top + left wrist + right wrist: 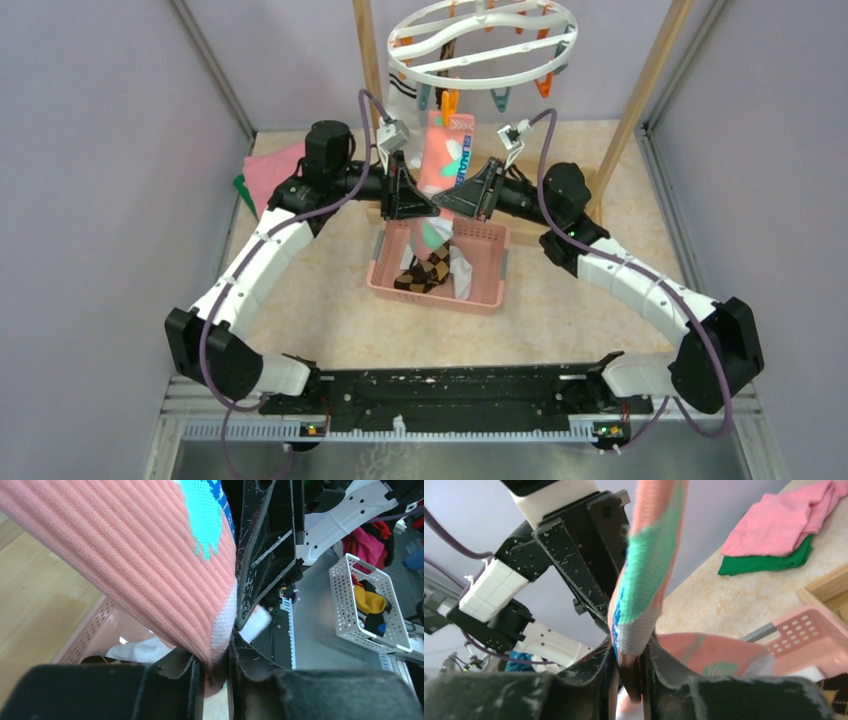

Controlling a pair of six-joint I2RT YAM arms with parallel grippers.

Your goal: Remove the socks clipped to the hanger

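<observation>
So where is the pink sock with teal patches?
Top view, centre: the pink sock hangs below the hanger and above the pink basket, its middle pinched by the left gripper and the right gripper.

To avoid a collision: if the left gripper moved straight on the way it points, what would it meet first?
The pink sock pinched between its fingers; right behind it, probably the right gripper, though depth is unclear.
</observation>
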